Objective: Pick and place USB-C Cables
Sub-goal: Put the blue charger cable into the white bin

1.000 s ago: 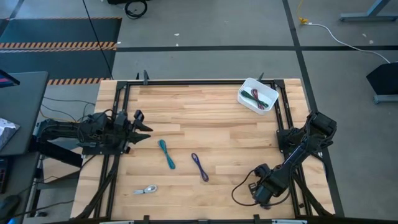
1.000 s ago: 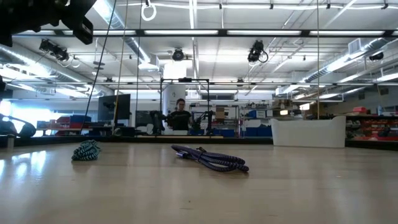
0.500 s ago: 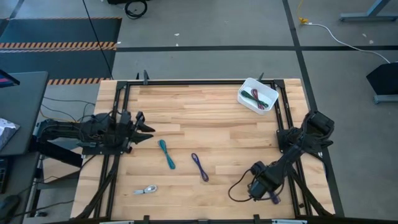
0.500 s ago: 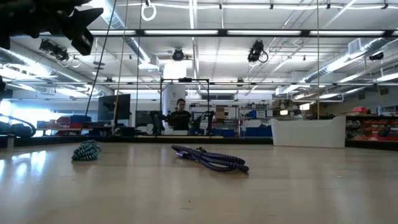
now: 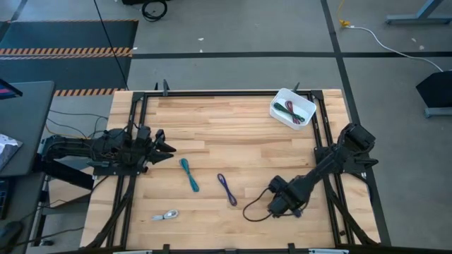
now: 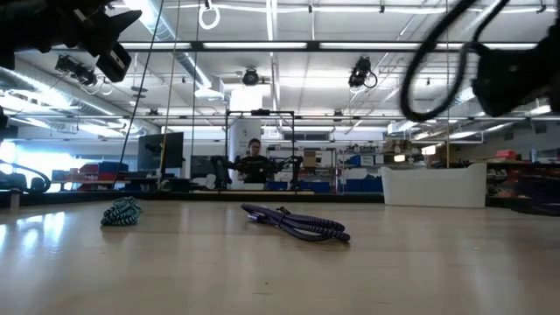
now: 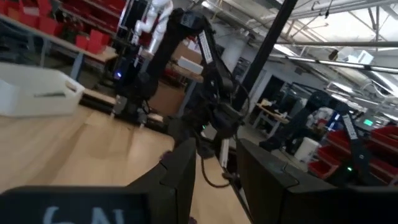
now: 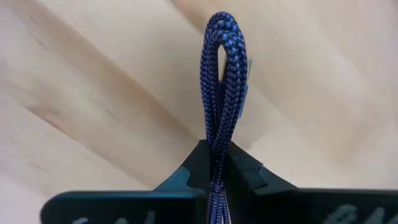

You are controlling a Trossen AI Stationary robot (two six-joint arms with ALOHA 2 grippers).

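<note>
Three cables [image 5: 188, 174] loose beside tray [image 5: 308, 117].

Teal cable [image 5: 188, 174], purple cable [image 5: 227, 189] and silver-white cable [image 5: 167, 215] lie apart on the bench. Another purple cable [image 8: 222, 93] is pinched, loop outward. Green and dark red cables [image 5: 289, 111] rest in the tray.

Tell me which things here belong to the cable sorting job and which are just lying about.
Job:
teal cable
purple cable on the table
silver-white cable
purple cable in the right gripper
cables in the white tray

Lying about:
white floor cord
left gripper, waiting
</note>
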